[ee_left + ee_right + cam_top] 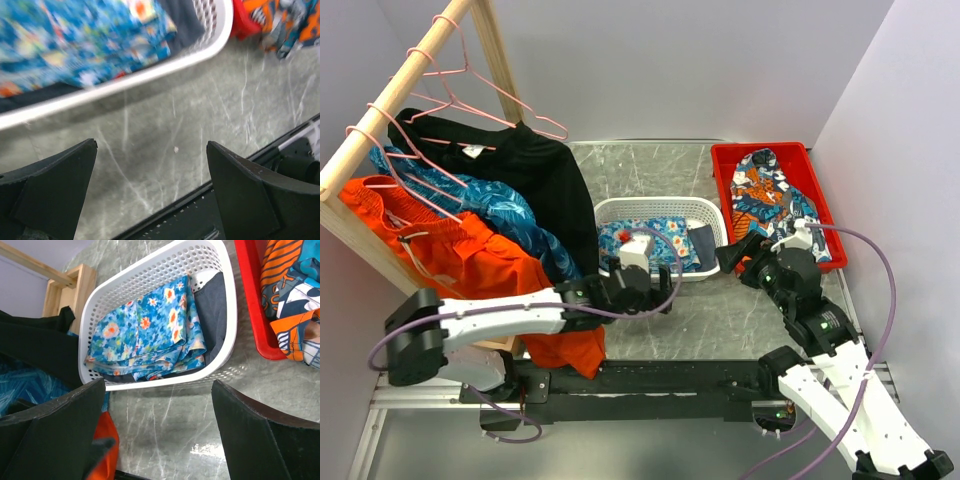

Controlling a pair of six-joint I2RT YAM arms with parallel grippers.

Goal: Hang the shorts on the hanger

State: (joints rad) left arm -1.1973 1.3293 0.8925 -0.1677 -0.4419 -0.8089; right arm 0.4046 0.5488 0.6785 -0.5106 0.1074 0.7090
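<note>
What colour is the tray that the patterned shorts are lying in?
Red. The tray holding the shorts shows best in the top external view.

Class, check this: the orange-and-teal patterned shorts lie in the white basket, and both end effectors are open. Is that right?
No. The shorts lie in the red tray, not the white basket, as the top external view shows. The rest holds.

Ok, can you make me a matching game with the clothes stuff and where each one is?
Things:
1. patchy orange-and-blue shorts
2. flowery blue cloth
3. pink hanger

Places:
A. in the white basket
B. hooked on the wooden pole
C. in the red bin

Pairs: 1-C, 2-A, 3-B
</note>
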